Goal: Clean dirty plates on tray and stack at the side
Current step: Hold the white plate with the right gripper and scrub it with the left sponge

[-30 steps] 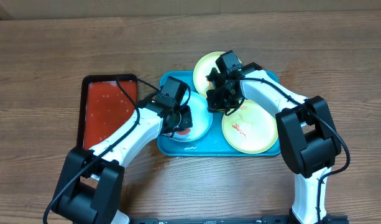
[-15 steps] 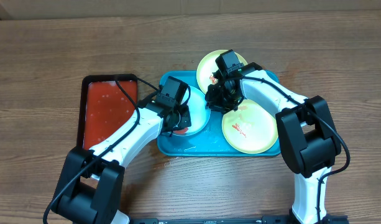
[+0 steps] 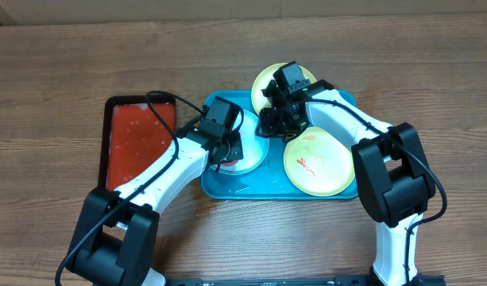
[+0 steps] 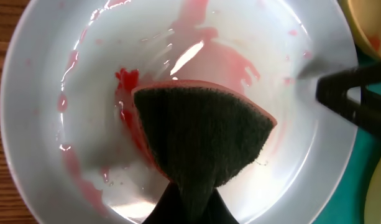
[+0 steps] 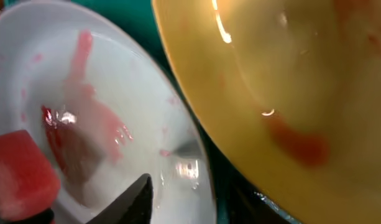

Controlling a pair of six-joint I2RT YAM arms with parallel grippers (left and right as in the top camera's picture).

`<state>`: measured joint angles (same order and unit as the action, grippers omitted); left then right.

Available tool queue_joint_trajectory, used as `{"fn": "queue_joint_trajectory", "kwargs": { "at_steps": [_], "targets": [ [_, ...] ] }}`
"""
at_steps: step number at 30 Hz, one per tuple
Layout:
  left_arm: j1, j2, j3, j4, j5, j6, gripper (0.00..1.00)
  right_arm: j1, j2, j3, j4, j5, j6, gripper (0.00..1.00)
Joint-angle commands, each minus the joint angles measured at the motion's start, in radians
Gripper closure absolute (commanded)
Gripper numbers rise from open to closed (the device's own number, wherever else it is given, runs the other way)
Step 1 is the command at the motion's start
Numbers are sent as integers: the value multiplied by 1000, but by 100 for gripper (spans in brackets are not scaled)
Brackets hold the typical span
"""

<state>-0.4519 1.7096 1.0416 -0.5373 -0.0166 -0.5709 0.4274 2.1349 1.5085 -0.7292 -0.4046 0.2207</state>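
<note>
Plates lie three to the blue tray [image 3: 227,187]: the white plate [image 3: 253,151] at its left end, one yellow plate [image 3: 318,163] at its right end, and a second yellow plate [image 3: 267,79] overhanging its far rim. Since a second ago the white plate has slid a little toward the tray's far side. The right hand [image 3: 276,119] has shifted left to that plate's edge; whether it grips anything I cannot tell. The left hand [image 3: 226,152] is directly above the white plate, pinched on a dark-faced red sponge [image 4: 202,134] that presses into pink smears. A black-rimmed red tray [image 3: 136,143] lies just left of the blue one on the wooden surface [image 3: 68,79].
</note>
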Motion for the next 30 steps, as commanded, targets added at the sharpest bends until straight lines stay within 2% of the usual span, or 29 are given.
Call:
{"fn": "queue_joint_trajectory", "kwargs": {
  "at_steps": [1,4,14,25,30],
  "targets": [
    [-6,16,3,6,-17,-13,96,6,8,18,0,19,-73,85],
    [-7,16,3,8,-17,-12,96,10,8,18,-5,19,-63,96],
    [-7,16,3,58,37,-1,96,10,-17,19,-55,104,143,96],
    [-7,95,2,155,36,-4,96,10,-63,19,-112,252,176,96],
    [-7,151,3,206,59,-6,96,11,-63,19,-118,245,176,96]
  ]
}}
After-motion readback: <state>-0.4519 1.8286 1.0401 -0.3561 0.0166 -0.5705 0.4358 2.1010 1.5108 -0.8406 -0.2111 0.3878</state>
